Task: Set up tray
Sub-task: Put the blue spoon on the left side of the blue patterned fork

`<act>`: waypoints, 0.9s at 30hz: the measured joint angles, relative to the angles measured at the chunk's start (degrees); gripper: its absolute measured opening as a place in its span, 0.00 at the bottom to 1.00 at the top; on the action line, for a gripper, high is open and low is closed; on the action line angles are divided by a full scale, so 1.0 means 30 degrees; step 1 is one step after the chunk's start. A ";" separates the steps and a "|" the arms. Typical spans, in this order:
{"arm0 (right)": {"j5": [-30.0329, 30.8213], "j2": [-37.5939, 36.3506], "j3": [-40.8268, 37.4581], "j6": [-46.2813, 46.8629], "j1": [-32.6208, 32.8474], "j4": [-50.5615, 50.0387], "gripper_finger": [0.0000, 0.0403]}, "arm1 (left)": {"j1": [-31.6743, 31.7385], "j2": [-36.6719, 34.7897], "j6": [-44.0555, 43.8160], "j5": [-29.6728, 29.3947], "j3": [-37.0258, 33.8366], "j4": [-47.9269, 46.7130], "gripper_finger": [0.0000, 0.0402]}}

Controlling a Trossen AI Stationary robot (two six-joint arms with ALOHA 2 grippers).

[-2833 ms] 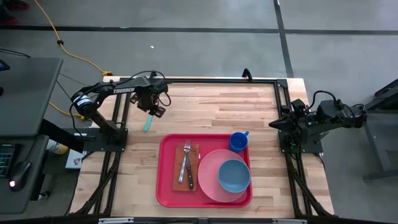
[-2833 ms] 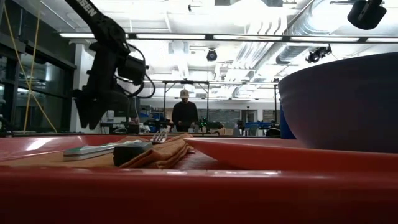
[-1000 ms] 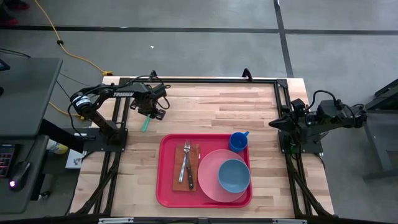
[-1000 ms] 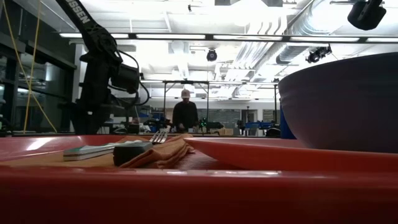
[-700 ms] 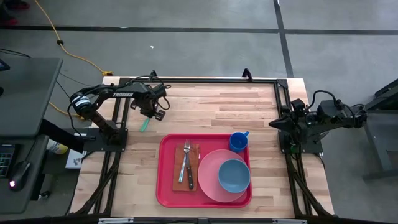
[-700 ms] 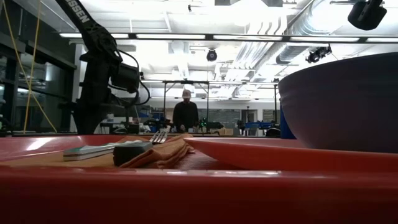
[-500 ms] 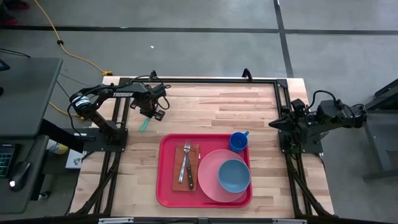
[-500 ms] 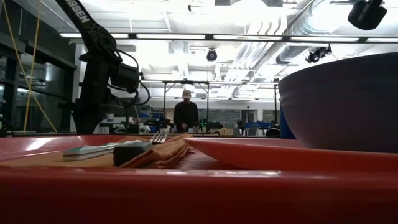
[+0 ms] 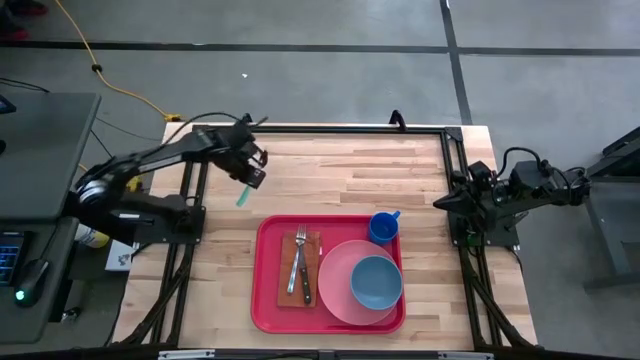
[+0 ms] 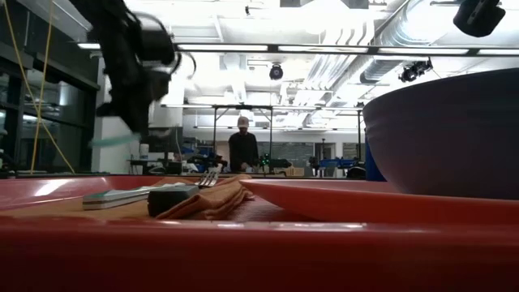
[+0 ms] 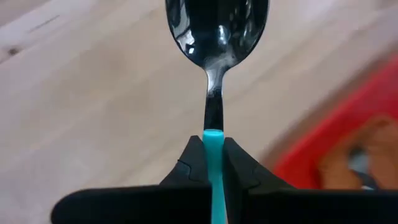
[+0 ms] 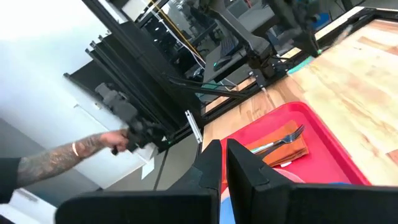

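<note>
Tray (image 9: 268, 300) sits lower centre on the tabletop (image 9: 340, 180), already carrying napkin (image 9: 285, 285), fork (image 9: 297, 262), plate (image 9: 335, 285), bowl (image 9: 376, 282) and cup (image 9: 383, 227). Left gripper (image 9: 248, 180), upper left, jaws clenched on the teal-handled spoon (image 11: 216, 68), which has yet to land. Right gripper (image 12: 224, 158) idles, jaws clenched empty.

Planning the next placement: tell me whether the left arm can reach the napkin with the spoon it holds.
Probably yes. The left gripper, shut on the spoon, hangs above bare table near the tray; nothing stands between it and the napkin.
</note>
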 joint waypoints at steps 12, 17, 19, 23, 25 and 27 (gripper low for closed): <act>-0.0320 0.0003 0.0000 -0.0640 -0.0001 -0.0010 0.00 | -0.6778 -0.6637 -0.7505 -0.2670 0.0007 0.0596 0.09; -0.1015 -0.0001 -0.0004 -0.0647 -0.0003 -0.0015 0.00 | -1.1733 -0.6978 -1.1350 -0.5595 0.0015 0.1468 0.09; -0.1202 -0.0004 -0.0007 -0.0640 0.0003 -0.0015 0.00 | -1.3861 -0.6985 -1.2771 -0.7166 0.0024 0.1951 0.09; -0.1299 -0.0004 0.0000 -0.0647 0.0001 -0.0015 0.00 | -1.8210 -0.6253 -1.6029 -1.0755 0.0044 0.2551 0.09; -0.1302 -0.0004 0.0000 -0.0702 0.0001 -0.0015 0.00 | -2.0149 -0.5552 -1.7760 -1.2296 0.0044 0.2583 0.09; -0.1328 -0.0004 0.0000 -0.0832 -0.0003 -0.0015 0.00 | -2.1721 -0.4655 -1.9389 -1.3262 0.0138 0.2490 0.09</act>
